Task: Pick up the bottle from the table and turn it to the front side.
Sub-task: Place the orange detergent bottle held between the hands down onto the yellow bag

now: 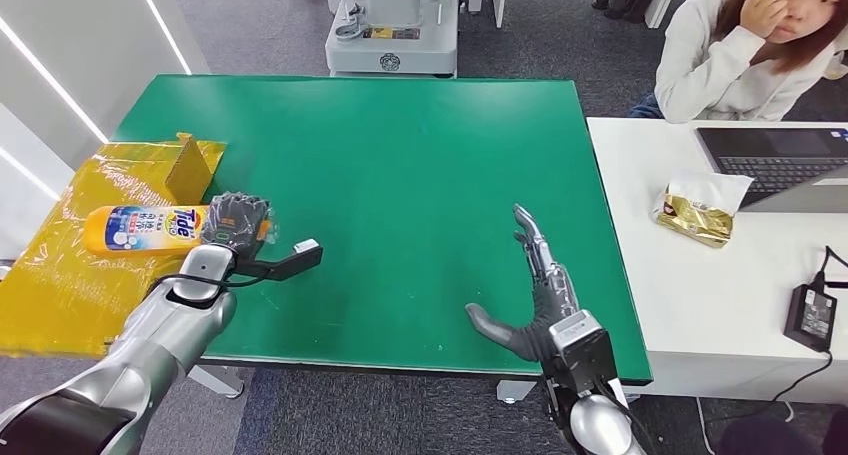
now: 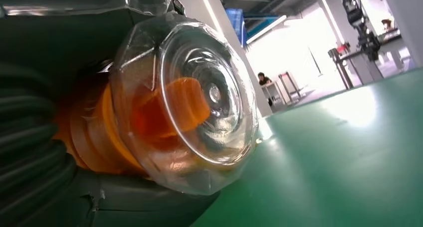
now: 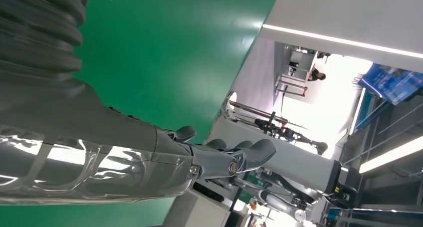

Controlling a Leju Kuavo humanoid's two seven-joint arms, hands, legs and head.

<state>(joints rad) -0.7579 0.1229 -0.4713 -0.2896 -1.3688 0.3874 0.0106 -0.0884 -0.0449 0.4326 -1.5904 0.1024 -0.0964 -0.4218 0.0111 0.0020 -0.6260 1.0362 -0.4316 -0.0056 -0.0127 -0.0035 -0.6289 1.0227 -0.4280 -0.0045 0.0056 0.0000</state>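
Head view: left hand (image 1: 236, 221) wraps the bottle (image 1: 150, 227) at its cap end, fingers curled round it; bottle lies on its side, body over the yellow cardboard (image 1: 60, 295) at the green table (image 1: 400, 175) edge. Right hand (image 1: 540, 295) spread, holding nothing, over the table, well apart from the bottle. Left wrist view: clear cap (image 2: 199, 102) over an orange neck. Judged: rigid plastic, smooth, prob. slippery and fairly heavy if full; grip near the neck/shoulder. Looks: orange-yellow body, blue-white label.
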